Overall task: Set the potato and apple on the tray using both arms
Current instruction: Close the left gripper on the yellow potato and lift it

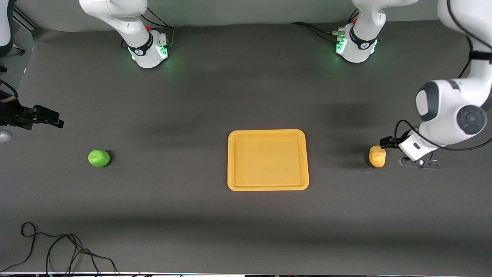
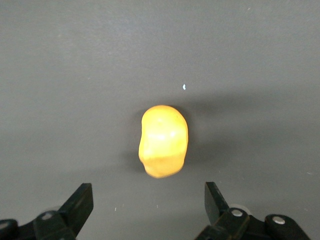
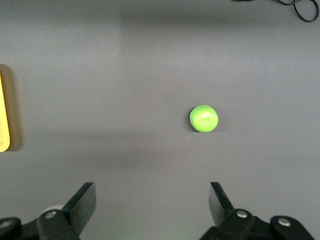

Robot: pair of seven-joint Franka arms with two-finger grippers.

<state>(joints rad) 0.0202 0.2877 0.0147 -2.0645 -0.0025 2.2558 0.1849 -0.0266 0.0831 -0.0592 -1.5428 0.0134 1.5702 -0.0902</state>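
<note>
The yellow-tan potato [image 1: 377, 156] lies on the dark table toward the left arm's end, apart from the orange-yellow tray [image 1: 268, 159] at the table's middle. The green apple [image 1: 98, 158] lies toward the right arm's end. My left gripper [image 1: 404, 153] is open and empty, still above the table, coming down toward the potato. In the left wrist view the potato [image 2: 163, 141] lies just ahead of the open left gripper [image 2: 148, 197]. My right gripper [image 1: 42, 116] is open and empty, up near the table's end. The right wrist view shows its fingertips [image 3: 152, 195], the apple [image 3: 203, 118] and the tray's edge [image 3: 4, 110].
A loose black cable [image 1: 57, 250] lies on the table near the front camera at the right arm's end; it also shows in the right wrist view [image 3: 300, 7]. The two arm bases [image 1: 148, 52] [image 1: 355, 48] stand with green lights along the table's edge farthest from the front camera.
</note>
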